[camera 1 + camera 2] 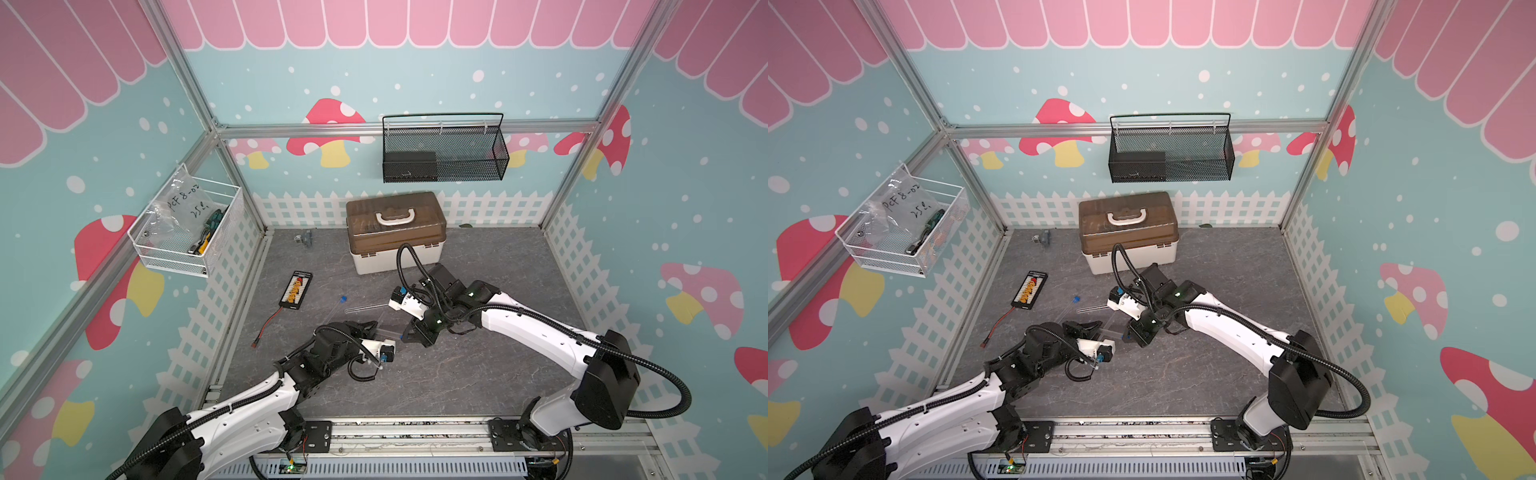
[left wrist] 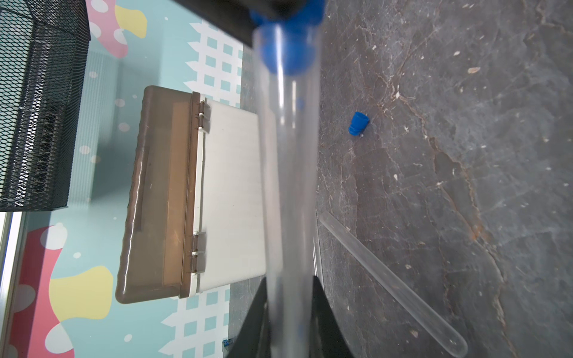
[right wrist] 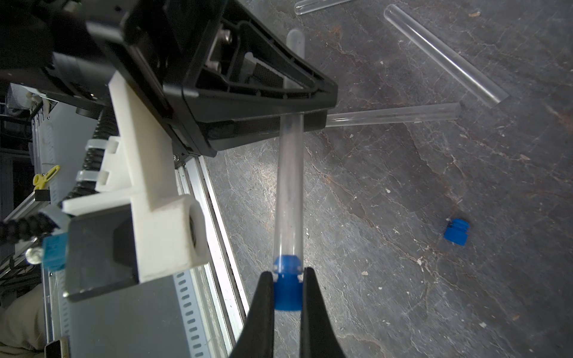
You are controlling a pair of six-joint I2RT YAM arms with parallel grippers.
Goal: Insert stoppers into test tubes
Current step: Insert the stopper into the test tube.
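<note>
The right wrist view showed the stopper [image 3: 287, 294] seated in the held tube [image 3: 288, 198] (the left wrist view blurred this). The right gripper [image 3: 287, 272] pinched it; the left gripper [image 2: 290, 279] clamped the tube. On the table [image 3: 403, 279]: three loose tubes [image 3: 443, 55], one loose stopper [image 3: 455, 232].

Teal walls [image 1: 374, 75] close in three sides, dotted white and printed with red, pink and yellow mushrooms [image 1: 328, 129]. A pink scalloped awning [image 1: 332, 25] runs along the top and a white picket fence [image 1: 299, 208] along the base. Aluminium frame bars [image 1: 291, 129] follow the corners and cross the back. A black mesh basket [image 1: 469, 149] hangs on the back wall. A white wire basket [image 1: 174, 255] (a labelled plastic bag lies in it) hangs on the left wall. The counter [image 1: 478, 374] is dark grey, veined like stone and evenly lit. A white storage box [image 1: 395, 257] with a brown see-through lid stands at its back.
</note>
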